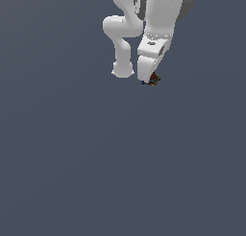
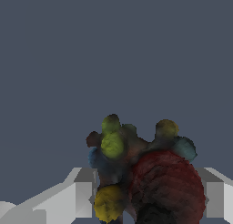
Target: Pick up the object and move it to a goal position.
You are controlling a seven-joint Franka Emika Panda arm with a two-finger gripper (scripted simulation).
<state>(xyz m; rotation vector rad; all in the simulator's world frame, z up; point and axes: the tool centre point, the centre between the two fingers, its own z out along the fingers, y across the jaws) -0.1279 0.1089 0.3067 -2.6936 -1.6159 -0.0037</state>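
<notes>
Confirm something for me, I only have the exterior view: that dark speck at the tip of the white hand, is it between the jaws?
Observer: Yes. In the wrist view the object fills the gap, with a grey finger on either side.
Operator: What does it look like up close?
Observer: A lumpy cluster: a big dark red ball, smaller yellow-green and blue ones.
Operator: Anything else near it?
Observer: No, the wrist view shows only plain grey ground beyond it.
</notes>
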